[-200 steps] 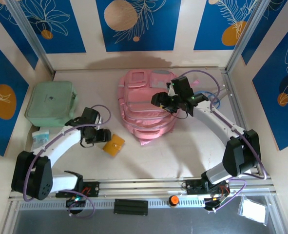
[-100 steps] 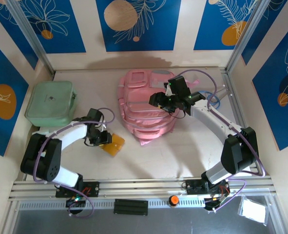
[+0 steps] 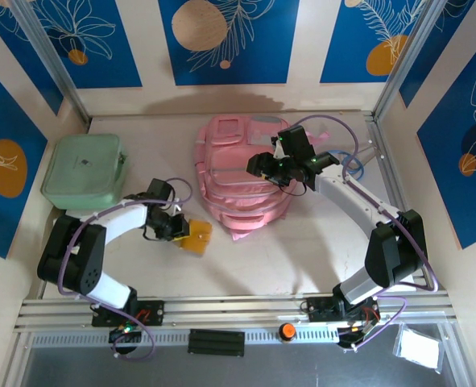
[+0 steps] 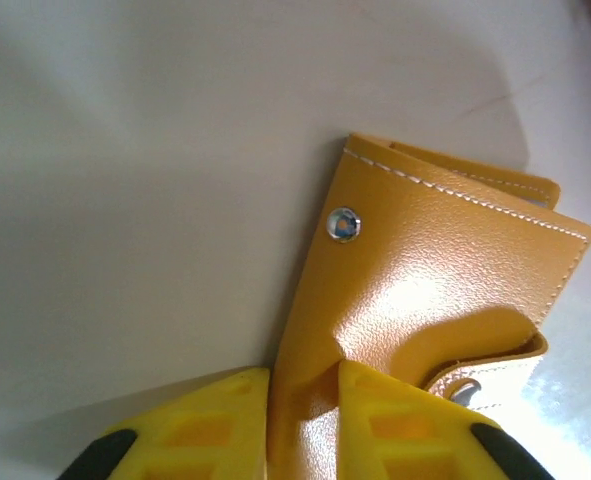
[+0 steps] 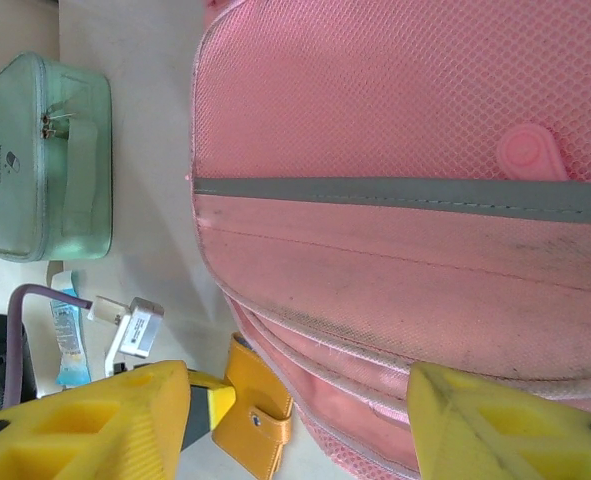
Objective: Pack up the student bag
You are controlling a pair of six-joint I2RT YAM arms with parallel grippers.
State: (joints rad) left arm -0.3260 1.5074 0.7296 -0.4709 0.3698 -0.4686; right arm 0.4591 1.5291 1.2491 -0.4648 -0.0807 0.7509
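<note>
While L gripper (image 4: pixel 303 390) pinches wallet (image 4: pixel 425 290) | bag (image 3: pixel 229 189) adjacent | mint case (image 3: pixel 84 171) far-left

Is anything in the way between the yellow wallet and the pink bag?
Nothing visible. The left gripper pinches the yellow wallet right beside the student bag, with no object between them. The right gripper hangs open above the bag, not in that gap.

You've got the student bag (image 5: pixel 395 90) in pink cloth, open mesh weave on top, scuffed smoother fabric below, matt grey strip (image 5: pixel 395 195) across it, wallet (image 4: pixel 445 270) glossy grained yellow leather-look, white stitching, shiny metal snap (image 4: pixel 344 224), mint case (image 5: pixel 45 160) soft matt fabric, table (image 4: pixel 125 150) smooth and matt
</note>
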